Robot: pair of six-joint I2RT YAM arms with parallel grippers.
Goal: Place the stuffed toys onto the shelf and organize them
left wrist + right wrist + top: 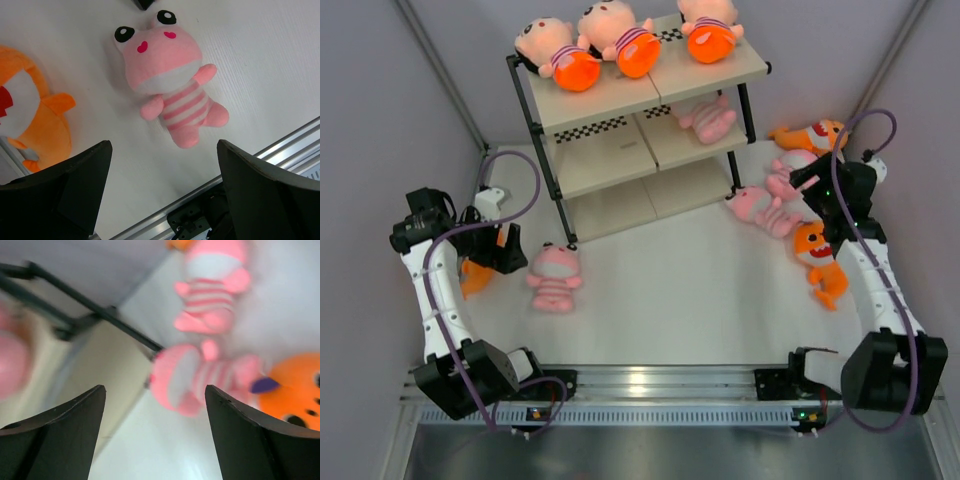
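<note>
You are sitting well short of finished: three peach-headed plush dolls (610, 40) with orange bottoms are resting on the top board of the black-framed, beige-boarded three-tier shelf (605, 160), and one pink striped plush animal (708, 118) is lying on its middle board. Six toys are waiting on the white worktop (670, 290): a pink striped-belly animal (170, 85) and an orange plush shark (35, 125) by the left jaws, and two pink animals (765, 210) and two orange sharks (820, 260) by the right jaws. Both pairs are gaping wide, holding nothing. The shelf's thin front posts are likely narrowing your way in.
</note>
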